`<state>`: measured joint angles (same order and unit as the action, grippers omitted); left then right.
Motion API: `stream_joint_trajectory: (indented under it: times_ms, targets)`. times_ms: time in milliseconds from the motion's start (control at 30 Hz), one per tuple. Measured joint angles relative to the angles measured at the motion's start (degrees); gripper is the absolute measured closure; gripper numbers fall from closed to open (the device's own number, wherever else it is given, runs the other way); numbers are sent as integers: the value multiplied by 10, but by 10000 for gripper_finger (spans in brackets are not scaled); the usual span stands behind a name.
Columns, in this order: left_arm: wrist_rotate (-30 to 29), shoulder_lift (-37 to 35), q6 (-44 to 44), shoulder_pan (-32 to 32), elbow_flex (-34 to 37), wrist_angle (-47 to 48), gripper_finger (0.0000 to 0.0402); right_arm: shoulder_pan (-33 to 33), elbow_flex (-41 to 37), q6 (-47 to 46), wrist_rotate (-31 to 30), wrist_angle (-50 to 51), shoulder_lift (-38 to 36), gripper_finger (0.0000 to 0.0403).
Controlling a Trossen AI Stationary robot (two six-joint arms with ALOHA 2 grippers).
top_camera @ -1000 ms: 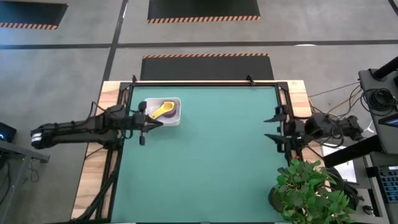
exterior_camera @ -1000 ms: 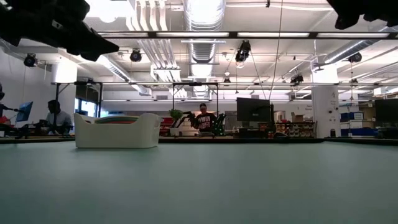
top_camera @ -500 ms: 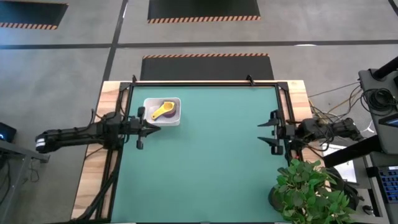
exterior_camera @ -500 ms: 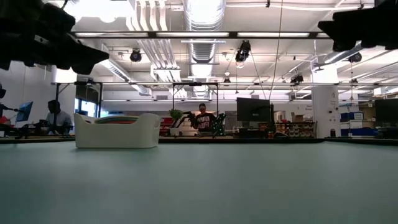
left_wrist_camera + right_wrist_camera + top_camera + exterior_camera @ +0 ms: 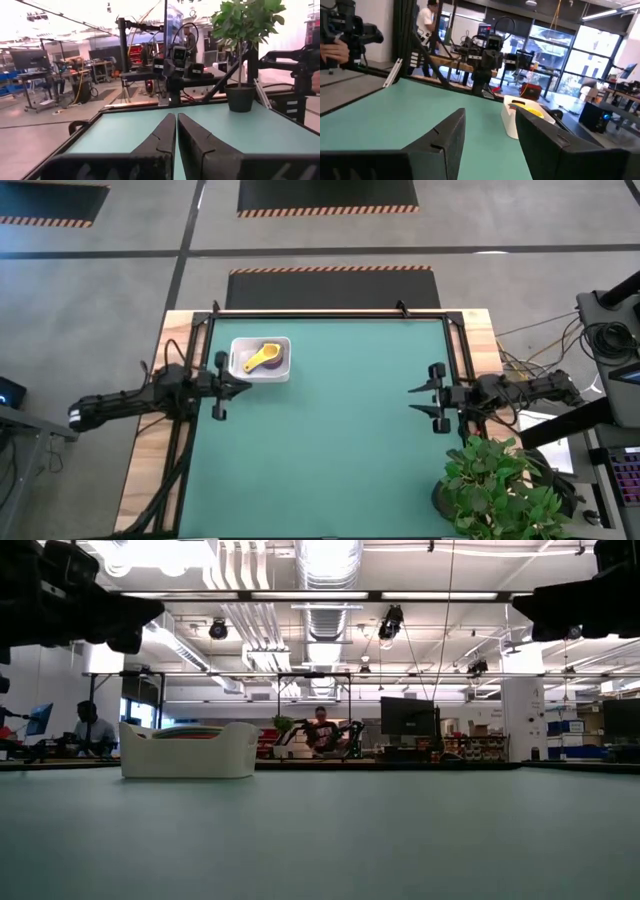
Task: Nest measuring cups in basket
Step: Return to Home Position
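The white basket point(image 5: 262, 360) stands on the table's far left part, with a yellow measuring cup point(image 5: 262, 358) on top of a purple one point(image 5: 277, 364) inside; coloured rims show above its wall in the low view point(image 5: 188, 748). The other cups are hidden. My left gripper point(image 5: 245, 385) is shut and empty, just near of the basket, above the table. My right gripper point(image 5: 413, 401) is open and empty near the table's right edge; the basket shows beyond its fingers in the right wrist view point(image 5: 524, 119).
A potted plant point(image 5: 500, 490) stands on the table's near right corner. A raised frame point(image 5: 330, 313) runs along the table's far edge. People and benches show in the room beyond the table point(image 5: 322, 730).
My left gripper has drawn back from the basket toward the table's left and near edges. My right gripper has moved a little farther onto the table, toward the left and near edges. The basket and cups have stayed put.
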<state>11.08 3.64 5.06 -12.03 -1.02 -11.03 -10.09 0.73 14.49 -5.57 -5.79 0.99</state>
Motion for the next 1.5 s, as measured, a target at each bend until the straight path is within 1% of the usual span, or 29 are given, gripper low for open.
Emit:
stream_joint_trajectory:
  times_ms: [67, 167, 300, 500, 767, 1033, 1267, 1500]
  targets:
    - [-5, -5, 4, 0, 0, 1, 402, 0, 0, 0, 0, 7, 3, 244]
    - [-49, -6, 15, 0, 0, 5, 402, 0, 0, 5, -5, 29, 6, 249]
    - [-87, -5, 17, 0, 0, 8, 402, 0, 0, 30, -4, 39, 6, 250]
    - [-89, -3, 17, 0, 0, 9, 402, 0, 0, 30, -4, 39, 6, 246]
    - [-91, -2, 17, 0, 0, 9, 402, 0, 0, 31, -4, 40, 6, 252]
    - [-90, -2, 17, 0, 0, 8, 402, 0, 0, 31, -4, 39, 6, 247]
    - [-90, -2, 17, 0, 0, 8, 402, 0, 0, 31, -4, 39, 6, 254]
    - [-90, -2, 17, 0, 0, 8, 402, 0, 0, 31, -4, 39, 6, 249]
